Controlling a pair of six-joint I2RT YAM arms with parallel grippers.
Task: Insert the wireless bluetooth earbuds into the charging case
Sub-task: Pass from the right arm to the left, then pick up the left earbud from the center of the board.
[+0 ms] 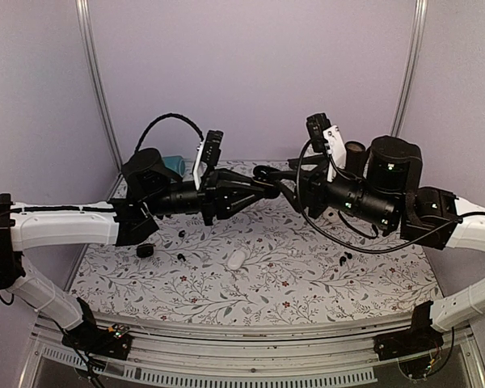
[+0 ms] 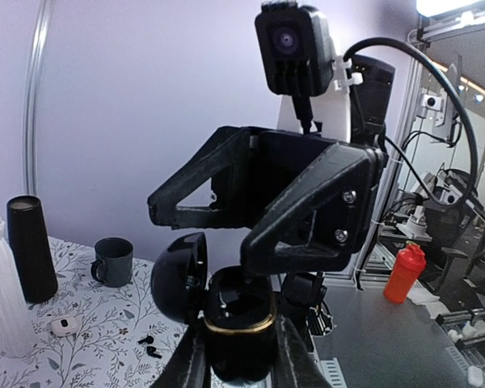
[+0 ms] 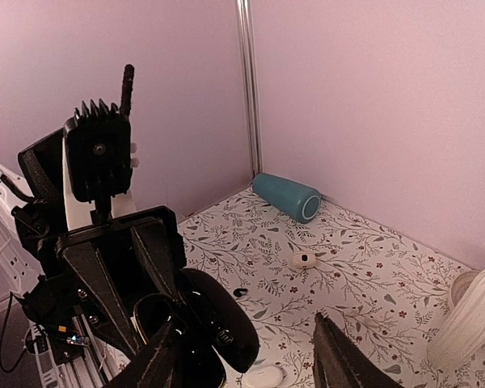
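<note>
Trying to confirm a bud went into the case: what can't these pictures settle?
- Black charging case interior: left wrist view, dark wells overhung by the right gripper; no earbud discernible either way.
- Same case, top view: hidden where the left gripper meets the right one.
- Loose earbuds on the table: top view, too small to count.

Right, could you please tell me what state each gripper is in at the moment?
The left gripper is closed on the open black charging case.
The right gripper is open, holding nothing.
</note>
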